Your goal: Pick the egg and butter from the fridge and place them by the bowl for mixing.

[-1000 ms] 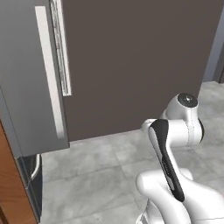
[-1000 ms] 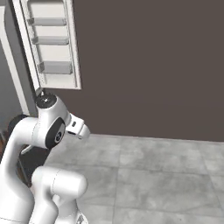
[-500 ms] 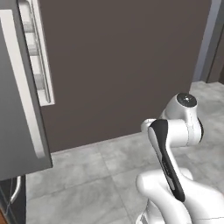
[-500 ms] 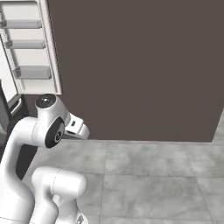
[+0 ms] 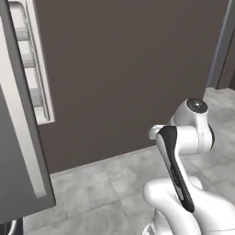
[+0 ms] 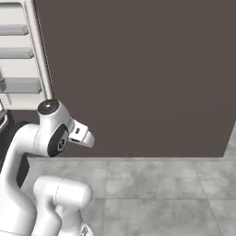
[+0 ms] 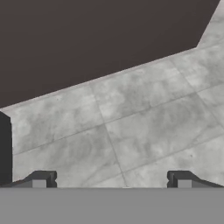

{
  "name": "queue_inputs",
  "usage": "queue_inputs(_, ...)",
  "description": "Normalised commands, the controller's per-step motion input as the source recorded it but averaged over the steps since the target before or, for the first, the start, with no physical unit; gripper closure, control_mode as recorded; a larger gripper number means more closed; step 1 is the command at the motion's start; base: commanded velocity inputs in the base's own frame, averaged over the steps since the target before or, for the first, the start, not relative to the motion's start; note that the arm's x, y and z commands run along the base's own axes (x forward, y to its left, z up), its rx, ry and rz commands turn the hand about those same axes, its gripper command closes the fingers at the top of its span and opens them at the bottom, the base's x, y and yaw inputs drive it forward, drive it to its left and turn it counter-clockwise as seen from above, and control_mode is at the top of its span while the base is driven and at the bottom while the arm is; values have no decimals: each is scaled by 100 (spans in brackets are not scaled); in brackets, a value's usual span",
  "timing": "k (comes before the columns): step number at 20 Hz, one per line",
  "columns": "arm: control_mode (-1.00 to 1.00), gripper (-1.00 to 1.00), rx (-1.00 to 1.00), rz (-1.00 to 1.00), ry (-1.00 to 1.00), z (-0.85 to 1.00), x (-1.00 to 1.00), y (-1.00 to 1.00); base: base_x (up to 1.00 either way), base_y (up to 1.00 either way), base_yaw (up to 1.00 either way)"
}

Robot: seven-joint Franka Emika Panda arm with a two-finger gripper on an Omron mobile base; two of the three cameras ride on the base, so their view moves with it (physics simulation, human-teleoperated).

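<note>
The fridge stands at the left: its grey steel door [image 5: 18, 151] fills the left edge of the left base view, with white inner shelves [image 5: 30, 69] behind it. The same white door bins [image 6: 20, 55] sit at the top left of the right base view. My gripper [image 7: 111, 179] is open, its two dark fingertips [image 7: 41, 178] wide apart with nothing between them, looking down at bare grey floor tiles. The arm is folded close over the base. The egg, the butter and the bowl are out of view.
A broad dark brown wall panel [image 5: 128, 69] faces the base, also seen as the dark panel [image 6: 138, 73] in the right base view. Grey tiled floor [image 5: 105, 183] runs in front of it. A grey upright edge [image 5: 222, 41] marks the panel's right end.
The whole picture has shifted: the base has moved, so the fridge has slid toward the left edge of both base views. The arm keeps its folded pose and the gripper stays open.
</note>
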Motion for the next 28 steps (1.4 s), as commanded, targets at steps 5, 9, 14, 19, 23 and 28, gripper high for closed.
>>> queue_inputs(5, 100, -100, 0, 0, 0, 0, 0, 0, 89, -7, 3)
queue_inputs(9, 100, -100, 0, 0, 0, 0, 0, 0, 82, -6, 11)
queue_inputs(14, 100, -100, 0, 0, 0, 0, 0, 0, 58, -4, 45)
queue_inputs(19, 100, -100, 0, 0, 0, 0, 0, 0, 47, -4, 60)
queue_inputs(23, 100, -100, 0, 0, 0, 0, 0, 0, 37, -5, 72)
queue_inputs(28, 100, -100, 0, 0, 0, 0, 0, 0, 40, -6, 60)
